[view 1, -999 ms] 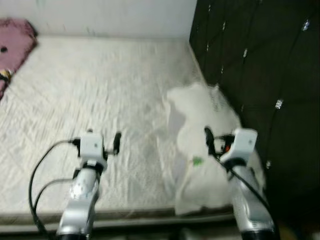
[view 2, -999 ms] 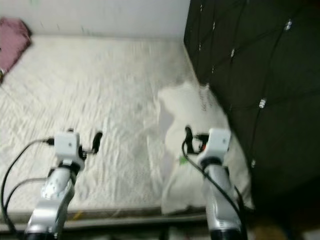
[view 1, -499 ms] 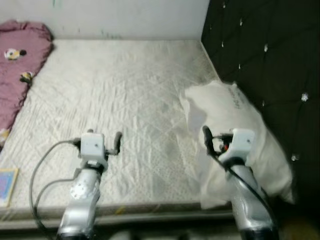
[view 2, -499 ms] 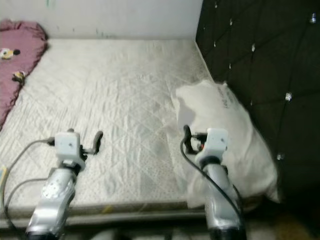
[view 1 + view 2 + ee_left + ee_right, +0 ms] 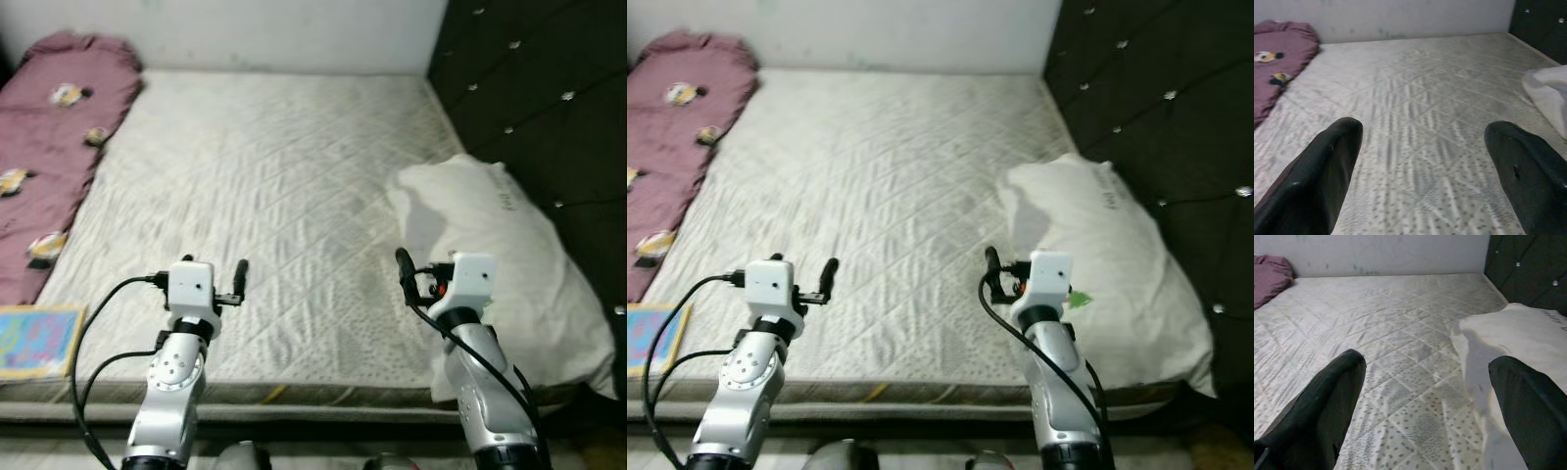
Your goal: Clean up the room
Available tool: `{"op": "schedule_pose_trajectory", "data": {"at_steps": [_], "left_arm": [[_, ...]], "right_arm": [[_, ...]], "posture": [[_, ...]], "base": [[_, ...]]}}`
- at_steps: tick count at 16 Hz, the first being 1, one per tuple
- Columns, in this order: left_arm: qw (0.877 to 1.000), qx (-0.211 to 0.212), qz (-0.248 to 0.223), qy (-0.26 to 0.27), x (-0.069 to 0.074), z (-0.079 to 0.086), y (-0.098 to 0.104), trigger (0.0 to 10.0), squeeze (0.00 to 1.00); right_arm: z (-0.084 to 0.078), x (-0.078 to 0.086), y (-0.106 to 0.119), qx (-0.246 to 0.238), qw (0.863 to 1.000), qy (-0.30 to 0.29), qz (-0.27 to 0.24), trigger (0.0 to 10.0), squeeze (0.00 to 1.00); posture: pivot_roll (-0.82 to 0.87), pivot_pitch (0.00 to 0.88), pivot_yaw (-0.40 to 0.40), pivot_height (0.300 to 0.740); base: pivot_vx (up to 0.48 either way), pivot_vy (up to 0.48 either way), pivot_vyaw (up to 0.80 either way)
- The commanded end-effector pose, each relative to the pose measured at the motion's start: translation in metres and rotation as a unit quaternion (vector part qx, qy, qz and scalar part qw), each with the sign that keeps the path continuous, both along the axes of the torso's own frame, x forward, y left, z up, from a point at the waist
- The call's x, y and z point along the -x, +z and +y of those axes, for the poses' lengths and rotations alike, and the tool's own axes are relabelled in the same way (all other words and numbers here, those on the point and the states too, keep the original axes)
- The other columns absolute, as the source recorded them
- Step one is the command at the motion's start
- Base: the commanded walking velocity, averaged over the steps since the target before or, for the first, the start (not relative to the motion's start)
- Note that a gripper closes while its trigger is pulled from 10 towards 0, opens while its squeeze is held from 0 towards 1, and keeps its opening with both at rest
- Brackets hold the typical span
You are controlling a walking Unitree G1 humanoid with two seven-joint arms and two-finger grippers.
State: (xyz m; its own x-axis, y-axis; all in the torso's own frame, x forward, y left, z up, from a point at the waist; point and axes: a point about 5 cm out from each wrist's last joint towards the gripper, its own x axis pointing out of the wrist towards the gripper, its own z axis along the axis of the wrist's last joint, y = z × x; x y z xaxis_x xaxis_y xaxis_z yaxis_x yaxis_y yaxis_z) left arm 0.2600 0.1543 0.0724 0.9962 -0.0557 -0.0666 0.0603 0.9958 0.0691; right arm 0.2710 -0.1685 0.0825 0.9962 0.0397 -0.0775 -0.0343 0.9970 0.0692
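We stand at the near edge of a bed whose bare quilted mattress (image 5: pixel 284 186) stretches away to a pale wall. Our left gripper (image 5: pixel 1425 161) is held out over the near part of the mattress, its two black fingers (image 5: pixel 1327 171) spread wide apart with nothing between them. Our right gripper (image 5: pixel 1425 401) is raised the same way further right, its fingers (image 5: pixel 1322 406) also spread wide and empty, reaching over the mattress just beside a white pillow (image 5: pixel 509 264). The pillow lies on the right side of the bed, against a dark tufted headboard (image 5: pixel 549 108) that runs along that side; dark lettering shows on its cover, too small for us to read, and a small green mark (image 5: pixel 1079 300) sits on it near our right wrist. Along the left side of the bed lies a maroon blanket (image 5: pixel 54 147) printed with small cartoon figures, reaching back to the wall. At the near left corner, just below the blanket, a flat colourful book (image 5: pixel 34 340) rests on the mattress edge.
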Motion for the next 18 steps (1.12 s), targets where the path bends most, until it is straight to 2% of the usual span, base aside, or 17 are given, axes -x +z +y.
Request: {"op": "schedule_pose_trajectory", "data": {"at_steps": [1, 5, 15, 18], "left_arm": [[1.0, -0.009, -0.006, 0.01, 0.0, 0.008, 0.004, 10.0, 0.0], [1.0, -0.016, -0.008, 0.018, 0.002, 0.014, 0.007, 10.0, 0.0], [1.0, -0.012, -0.004, 0.012, 0.001, 0.006, 0.003, 10.0, 0.0], [1.0, -0.012, -0.003, 0.013, 0.001, 0.007, 0.004, 10.0, 0.0]], "right_arm": [[0.0, -0.001, 0.005, 0.0, 1.0, 0.001, -0.012, 10.0, 0.0], [0.002, -0.001, 0.006, 0.004, 1.0, 0.009, -0.015, 10.0, 0.0], [-0.005, 0.005, -0.007, 0.012, 1.0, 0.005, 0.014, 10.0, 0.0], [-0.005, 0.004, -0.006, 0.013, 1.0, 0.004, 0.013, 10.0, 0.0]], "posture": [[-0.02, 0.076, 0.012, 0.74], [-0.01, 0.097, 0.01, 0.74], [-0.01, 0.082, -0.009, 0.74], [-0.01, 0.082, -0.008, 0.74]], "base": [[0.0, 0.352, 0.0], [0.0, 0.352, 0.58], [0.0, 0.368, 0.0], [0.0, 0.474, -0.43]]}}
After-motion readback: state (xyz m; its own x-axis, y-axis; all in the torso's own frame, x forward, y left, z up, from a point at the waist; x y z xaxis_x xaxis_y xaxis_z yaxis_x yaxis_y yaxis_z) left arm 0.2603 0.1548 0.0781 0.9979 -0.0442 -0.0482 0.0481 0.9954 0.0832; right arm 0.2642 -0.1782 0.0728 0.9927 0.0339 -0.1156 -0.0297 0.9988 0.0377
